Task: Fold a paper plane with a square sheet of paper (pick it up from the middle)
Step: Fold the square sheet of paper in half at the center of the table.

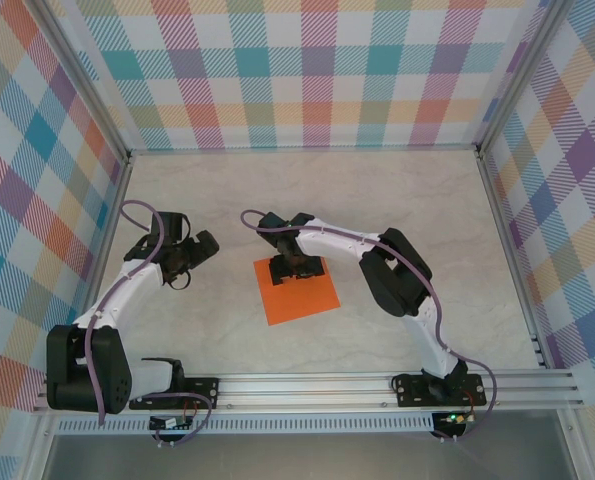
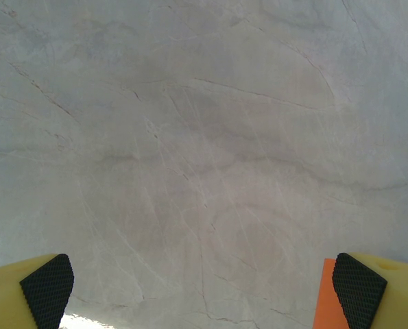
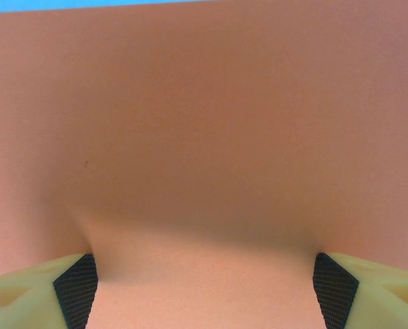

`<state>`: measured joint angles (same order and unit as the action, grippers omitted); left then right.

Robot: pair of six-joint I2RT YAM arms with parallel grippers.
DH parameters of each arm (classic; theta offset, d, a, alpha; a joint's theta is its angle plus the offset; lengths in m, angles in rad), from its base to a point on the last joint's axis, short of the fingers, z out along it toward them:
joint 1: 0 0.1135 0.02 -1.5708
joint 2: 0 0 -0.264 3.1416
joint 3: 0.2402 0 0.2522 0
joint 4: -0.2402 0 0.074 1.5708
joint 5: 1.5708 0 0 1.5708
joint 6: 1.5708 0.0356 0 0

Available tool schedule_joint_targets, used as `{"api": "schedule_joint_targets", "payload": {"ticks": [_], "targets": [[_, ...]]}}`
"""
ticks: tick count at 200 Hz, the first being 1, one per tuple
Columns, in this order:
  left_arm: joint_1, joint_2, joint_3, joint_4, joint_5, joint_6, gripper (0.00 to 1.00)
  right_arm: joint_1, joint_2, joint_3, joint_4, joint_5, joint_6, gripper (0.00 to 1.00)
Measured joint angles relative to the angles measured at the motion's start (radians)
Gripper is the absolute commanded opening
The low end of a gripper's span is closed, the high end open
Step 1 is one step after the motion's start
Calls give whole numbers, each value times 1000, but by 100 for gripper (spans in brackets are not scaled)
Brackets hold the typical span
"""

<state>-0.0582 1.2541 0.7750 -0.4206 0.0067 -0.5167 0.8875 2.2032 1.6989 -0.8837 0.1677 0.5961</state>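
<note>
The right gripper (image 3: 205, 291) is resting on the square sheet of paper (image 1: 302, 297), jaws wide apart, clamping nothing; the left gripper (image 2: 204, 288) is hovering beside it, wide open

The square sheet of paper (image 1: 302, 300) is orange, the table (image 1: 427, 200) pale marbled, walls (image 1: 307, 70) plaid.

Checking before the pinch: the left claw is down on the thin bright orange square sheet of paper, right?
No, the right claw is down on the thin bright orange square sheet of paper; the top external view shows it.
</note>
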Motion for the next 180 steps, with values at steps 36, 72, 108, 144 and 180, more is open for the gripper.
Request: {"api": "schedule_joint_targets", "payload": {"ticks": [36, 72, 108, 144, 180], "targets": [[0, 0, 0, 0, 0, 0, 100, 0, 0, 0, 0, 1, 8, 78], [0, 0, 0, 0, 0, 0, 100, 1, 0, 0, 0, 5, 18, 80], [0, 0, 0, 0, 0, -1, 100, 1, -3, 0, -8, 14, 31, 89], [0, 0, 0, 0, 0, -6, 100, 3, -7, 0, -22, 23, 47, 100], [0, 0, -5, 0, 0, -11, 100, 9, -7, 0, -23, 11, 48, 100]]}}
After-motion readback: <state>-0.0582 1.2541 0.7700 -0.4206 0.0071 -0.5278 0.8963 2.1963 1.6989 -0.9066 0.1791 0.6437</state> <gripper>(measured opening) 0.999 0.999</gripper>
